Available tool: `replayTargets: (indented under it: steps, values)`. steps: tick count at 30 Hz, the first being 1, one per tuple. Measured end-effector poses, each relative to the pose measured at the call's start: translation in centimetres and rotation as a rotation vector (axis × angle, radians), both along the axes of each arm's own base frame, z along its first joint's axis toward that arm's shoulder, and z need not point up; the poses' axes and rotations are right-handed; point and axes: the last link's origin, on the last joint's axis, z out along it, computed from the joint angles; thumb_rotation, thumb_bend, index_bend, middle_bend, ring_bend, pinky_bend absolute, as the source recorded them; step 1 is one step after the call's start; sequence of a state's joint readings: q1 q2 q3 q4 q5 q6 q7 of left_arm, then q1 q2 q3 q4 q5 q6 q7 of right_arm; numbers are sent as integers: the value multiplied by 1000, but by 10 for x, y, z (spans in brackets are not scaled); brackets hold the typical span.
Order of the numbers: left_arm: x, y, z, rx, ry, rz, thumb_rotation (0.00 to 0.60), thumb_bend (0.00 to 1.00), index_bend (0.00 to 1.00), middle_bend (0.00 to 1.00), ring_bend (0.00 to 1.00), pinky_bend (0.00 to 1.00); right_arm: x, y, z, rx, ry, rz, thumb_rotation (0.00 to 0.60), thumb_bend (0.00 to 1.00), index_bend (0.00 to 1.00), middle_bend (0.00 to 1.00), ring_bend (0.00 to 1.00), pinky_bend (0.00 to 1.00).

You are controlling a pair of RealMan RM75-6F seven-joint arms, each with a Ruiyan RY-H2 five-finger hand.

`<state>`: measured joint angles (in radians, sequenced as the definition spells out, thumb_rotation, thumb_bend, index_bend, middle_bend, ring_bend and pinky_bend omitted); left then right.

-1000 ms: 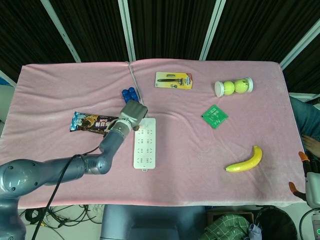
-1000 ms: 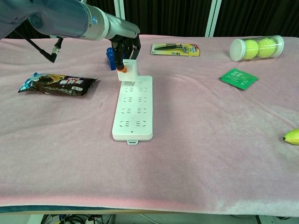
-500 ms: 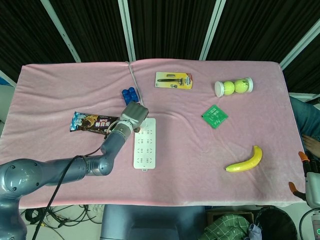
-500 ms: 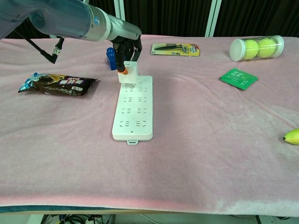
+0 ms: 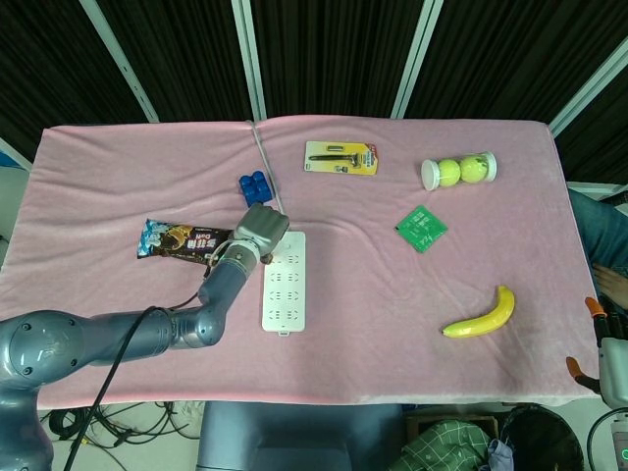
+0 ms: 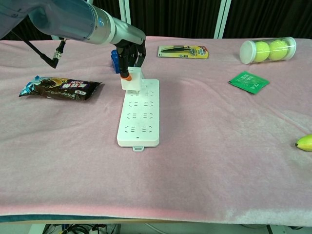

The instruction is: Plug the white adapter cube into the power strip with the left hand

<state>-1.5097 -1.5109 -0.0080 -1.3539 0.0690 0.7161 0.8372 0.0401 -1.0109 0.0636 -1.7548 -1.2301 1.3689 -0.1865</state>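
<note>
My left hand [image 5: 257,232] [image 6: 129,54] grips the white adapter cube [image 6: 132,79] from above, fingers wrapped around its top. The cube stands on the far left end of the white power strip [image 5: 283,283] [image 6: 139,111], which lies lengthwise on the pink cloth. In the head view the hand hides the cube almost wholly. Whether the prongs are seated in a socket cannot be told. My right hand shows at the right edge of the head view.
A chocolate bar wrapper [image 5: 183,238] [image 6: 60,87] lies left of the strip. A blue object [image 5: 253,183] sits just behind the hand. Farther back lie a carded tool [image 5: 340,158], a tennis ball tube [image 5: 458,171] and a green packet [image 5: 422,228]. A banana [image 5: 481,315] lies at the right.
The left hand has moved slightly toward the near side with the cube, which is still at the strip's far end.
</note>
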Motion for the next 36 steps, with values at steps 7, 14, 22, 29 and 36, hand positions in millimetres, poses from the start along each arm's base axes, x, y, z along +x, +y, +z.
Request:
replayTargets:
  steps: [7,14,22,29,36]
  values:
    - [-3,0,0,-4,4,8,600,470,634,624,265,224,0,0,0,0,-1,1,600,195,0,38,134,189]
    - [-4,1,-1,-5,1,9,600,470,634,624,265,224,0,0,0,-1,-1,0,600,195,0,38,135,190]
    - [-5,1,-4,-13,4,7,600,470,635,624,265,224,0,0,0,-1,-2,-1,600,195,0,38,135,190]
    - [-2,-1,-7,-20,6,-2,600,470,635,624,266,224,0,0,0,1,-3,0,600,195,0,38,135,190]
    - [2,-2,-12,-24,14,-19,600,470,636,628,271,224,1,0,0,2,-5,1,600,195,0,38,134,190]
